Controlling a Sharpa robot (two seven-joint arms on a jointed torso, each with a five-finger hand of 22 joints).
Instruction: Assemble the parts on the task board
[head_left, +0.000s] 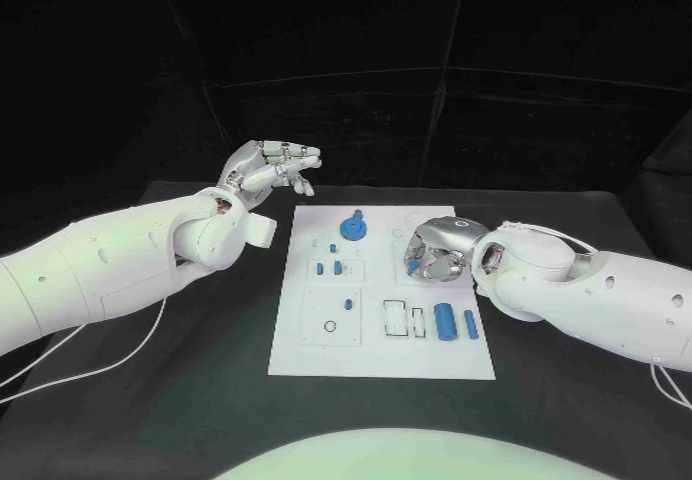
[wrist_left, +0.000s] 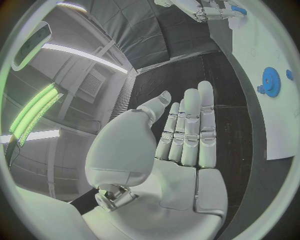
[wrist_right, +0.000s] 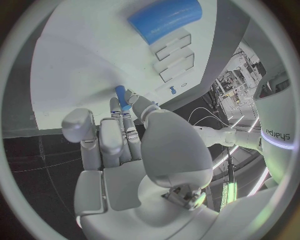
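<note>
While the white board (head_left: 382, 300) lies mid-table (head_left: 577, 400) with blue parts on it, the right hand (head_left: 433, 252) pinches a small blue peg (wrist_right: 121, 96) above its right side; the left hand (head_left: 270, 168) hovers empty, fingers apart, beyond its far-left corner.

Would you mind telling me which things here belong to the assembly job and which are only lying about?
Belonging to the job:
- task board
- blue gear standing on the board
- blue cylinder beside the empty slots
- small blue peg pinched in the right hand
- left hand, raised off the table, holding nothing

Just lying about:
- black table
- white cable beside the left arm
</note>
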